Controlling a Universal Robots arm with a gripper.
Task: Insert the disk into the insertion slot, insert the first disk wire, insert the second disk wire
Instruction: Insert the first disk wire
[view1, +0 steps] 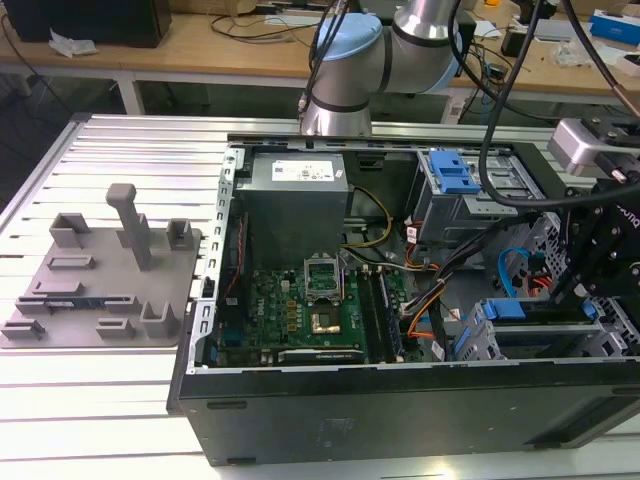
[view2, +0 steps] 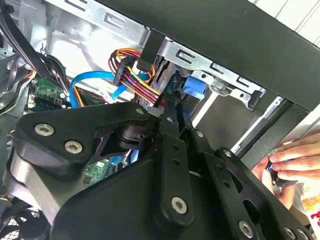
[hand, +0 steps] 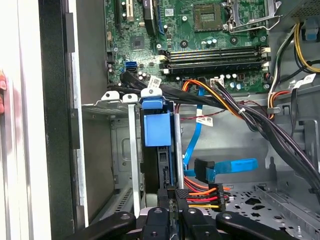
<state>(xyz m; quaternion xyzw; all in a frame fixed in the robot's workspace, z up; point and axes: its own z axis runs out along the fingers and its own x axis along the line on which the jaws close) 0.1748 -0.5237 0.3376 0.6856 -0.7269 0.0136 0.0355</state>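
Disk (hand: 154, 127) sits in insertion slot (hand: 112, 150); gripper (hand: 170, 194) fingers (hand: 162, 202) closed on disk's near end by coloured-wire plug (hand: 184, 193), lower centre; blue first disk wire (hand: 235, 165) apparently awaits plugging.

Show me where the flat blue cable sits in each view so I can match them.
Exterior view: the flat blue cable loops inside the case, toward the exterior view's right.
Second wrist view: it arcs beside the coloured wire bundle.
First wrist view: it runs from the board to a dark plug.
Shared landmark: green motherboard.
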